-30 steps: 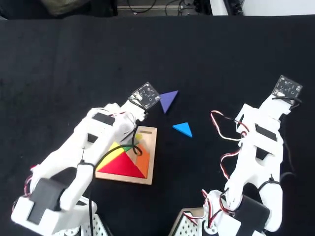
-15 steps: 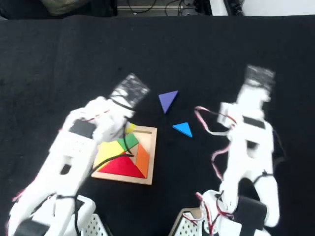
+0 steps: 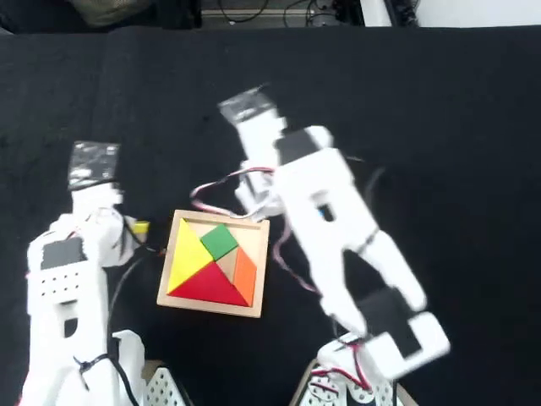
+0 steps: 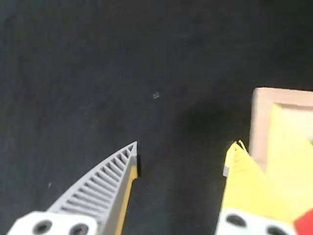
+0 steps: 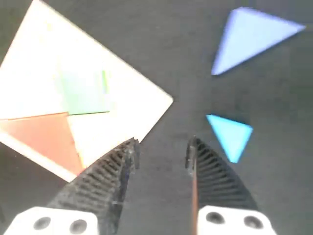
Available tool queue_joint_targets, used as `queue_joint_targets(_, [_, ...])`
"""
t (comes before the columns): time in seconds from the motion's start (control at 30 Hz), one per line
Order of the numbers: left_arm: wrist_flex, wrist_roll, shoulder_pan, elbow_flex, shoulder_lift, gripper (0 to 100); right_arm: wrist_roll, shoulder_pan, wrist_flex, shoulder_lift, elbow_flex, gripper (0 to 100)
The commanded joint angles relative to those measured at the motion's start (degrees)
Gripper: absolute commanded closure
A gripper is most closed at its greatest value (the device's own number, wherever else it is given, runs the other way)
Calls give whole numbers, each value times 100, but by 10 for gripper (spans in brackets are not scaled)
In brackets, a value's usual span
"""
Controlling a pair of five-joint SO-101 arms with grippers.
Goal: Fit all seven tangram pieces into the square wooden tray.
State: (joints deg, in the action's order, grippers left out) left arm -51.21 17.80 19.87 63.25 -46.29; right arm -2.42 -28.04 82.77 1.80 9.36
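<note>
The square wooden tray (image 3: 211, 307) lies at centre-left and holds a yellow triangle (image 3: 188, 254), a green square (image 3: 220, 241), an orange piece (image 3: 245, 271) and a red triangle (image 3: 207, 288). My left gripper (image 4: 183, 149) is open and empty over the black cloth, just beside the tray's corner (image 4: 259, 112). My right gripper (image 5: 161, 147) is open and empty above the cloth between the tray (image 5: 142, 93) and a small blue triangle (image 5: 230, 134). A larger purple triangle (image 5: 254, 34) lies beyond it. In the high view the right arm (image 3: 321, 194) hides both loose triangles.
The left arm (image 3: 72, 254) stands left of the tray. Black cloth covers the whole table, with open room at the far side and to the right. Cables and dark objects line the table's back edge.
The left arm drew back from over the tray to its left side. The right arm swung far left, from the right of the table to beside the tray, covering both triangles in the high view.
</note>
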Motion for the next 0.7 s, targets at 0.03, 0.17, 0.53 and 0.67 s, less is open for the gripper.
queue_joint_targets(0.03, [879, -79, 409, 734, 114, 718, 308, -273, 132, 910, -497, 877])
queue_joint_targets(0.17, [1257, -97, 435, 1051, 176, 718, 360, -202, 185, 1525, -752, 946])
queue_joint_targets(0.53, [1257, -343, 435, 1024, 167, 718, 369, -62, 141, 1692, -769, 821])
queue_joint_targets(0.67, [1257, -343, 435, 1033, 167, 718, 378, -62, 88, 1727, -769, 821])
